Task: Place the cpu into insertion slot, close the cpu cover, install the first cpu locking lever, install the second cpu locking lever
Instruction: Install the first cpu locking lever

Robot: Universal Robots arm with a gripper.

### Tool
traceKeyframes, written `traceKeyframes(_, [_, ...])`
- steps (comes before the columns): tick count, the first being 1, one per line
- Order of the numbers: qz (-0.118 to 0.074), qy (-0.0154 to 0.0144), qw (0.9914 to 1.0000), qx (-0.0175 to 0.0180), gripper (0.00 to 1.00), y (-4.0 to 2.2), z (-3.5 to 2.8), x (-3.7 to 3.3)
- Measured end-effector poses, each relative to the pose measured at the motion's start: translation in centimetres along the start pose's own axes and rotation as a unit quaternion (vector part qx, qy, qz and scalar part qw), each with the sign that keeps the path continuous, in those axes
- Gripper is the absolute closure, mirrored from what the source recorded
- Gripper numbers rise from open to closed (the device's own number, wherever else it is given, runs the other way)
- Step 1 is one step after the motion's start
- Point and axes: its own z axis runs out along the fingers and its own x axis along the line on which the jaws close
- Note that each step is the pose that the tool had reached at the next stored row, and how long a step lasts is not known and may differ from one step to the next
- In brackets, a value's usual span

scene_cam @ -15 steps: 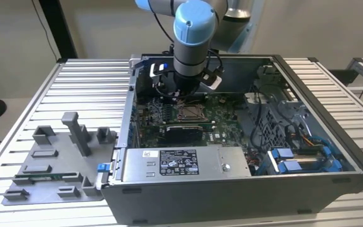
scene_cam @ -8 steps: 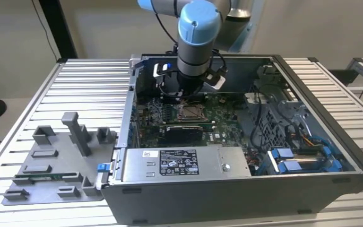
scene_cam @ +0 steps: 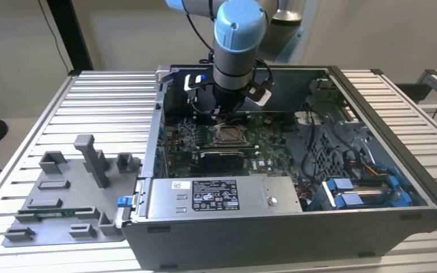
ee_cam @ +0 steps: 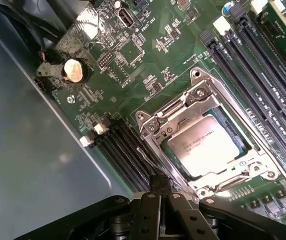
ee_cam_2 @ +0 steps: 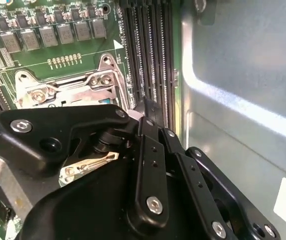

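The cpu [ee_cam: 203,145] lies silvery face up in the insertion slot [scene_cam: 227,134] on the green board. The cpu cover [ee_cam: 158,131] is down flat around it, and the chip shows through its window. A thin wire locking lever [ee_cam: 150,159] runs along one side of the slot beside the black memory slots. My gripper [ee_cam: 160,184] is shut with nothing in it, its tip at that lever's end just off the slot's corner. In the second wrist view the gripper [ee_cam_2: 149,111] hides most of the slot; only one end of the metal frame [ee_cam_2: 37,92] shows.
The arm reaches down into an open grey computer case [scene_cam: 423,193]. A bare metal case wall [ee_cam_2: 243,65] stands close beside the gripper. Black memory slots [ee_cam: 122,150] flank the socket. A grey fixture plate [scene_cam: 59,199] lies on the table at the exterior view's left.
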Motion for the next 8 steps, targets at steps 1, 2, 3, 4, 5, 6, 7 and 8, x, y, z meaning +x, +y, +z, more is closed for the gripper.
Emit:
traceKeyframes(1, [0.000, 0.0024, 1.00000, 0.0019, 1.00, -0.32, -0.21, -0.26])
traceKeyframes(2, [0.000, 0.0035, 0.99999, 0.0029, 1.00, -0.52, -0.30, -0.42])
traceKeyframes(3, [0.000, 0.0045, 0.99998, 0.0037, 1.00, -0.73, -0.38, -0.58])
traceKeyframes(4, [0.000, 0.0053, 0.99998, 0.0044, 1.00, -0.96, -0.46, -0.76])
traceKeyframes(5, [0.000, 0.0061, 0.99997, 0.0050, 1.00, -1.19, -0.55, -0.94])
traceKeyframes(6, [0.000, 0.0065, 0.99996, 0.0054, 1.00, -1.40, -0.64, -1.08])
traceKeyframes(7, [0.000, 0.0069, 0.99996, 0.0057, 1.00, -1.62, -0.75, -1.24])
traceKeyframes(8, [0.000, 0.0073, 0.99996, 0.0060, 1.00, -1.83, -0.85, -1.40])
